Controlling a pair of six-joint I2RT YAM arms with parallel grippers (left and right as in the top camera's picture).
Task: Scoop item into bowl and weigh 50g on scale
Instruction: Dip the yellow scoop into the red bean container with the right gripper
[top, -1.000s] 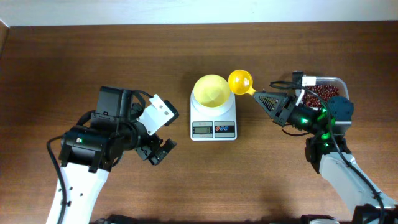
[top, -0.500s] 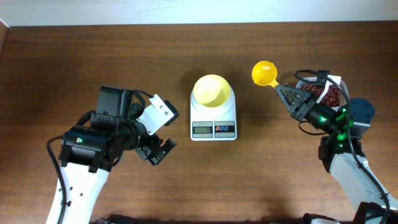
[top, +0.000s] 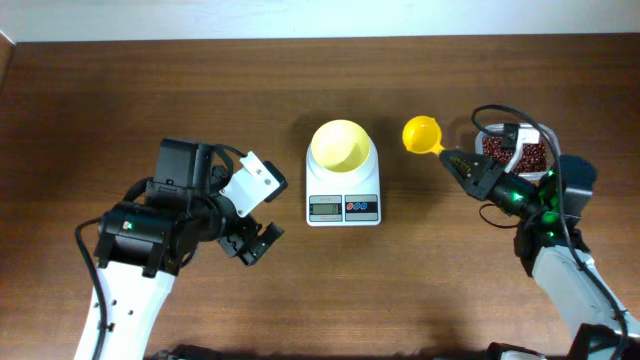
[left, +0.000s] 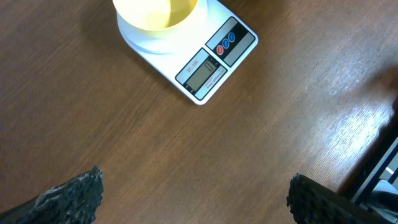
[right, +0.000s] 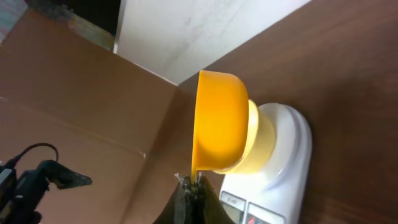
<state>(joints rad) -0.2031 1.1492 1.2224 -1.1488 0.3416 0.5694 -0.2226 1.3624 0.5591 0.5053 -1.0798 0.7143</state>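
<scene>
"Since the pale yellow bowl (top: 340, 146) is already on the white scale (top: 343, 190), why does the right gripper (top: 453, 158) hang between it and the clear tub (top: 540, 130)?"

"It's clamped on the handle of the yellow scoop (top: 421, 133). The red-brown beans (top: 500, 150) lie in the tub just behind it, so that spot serves both ends of a scooping run. I see no beans in the cup or the bowl, so I'd judge the weighing has barely begun."

"Which way does the scoop run?"

"Diagonally. The handle is at the fingers, and the cup points away toward the table's far side and the bowl, near it but apart."

"And the left gripper (top: 252, 242)?"

"Its jaws are spread wide and hold nothing. It sits over bare table (top: 150, 90) left of the scale, probably so that nothing disturbs the reading."
</scene>
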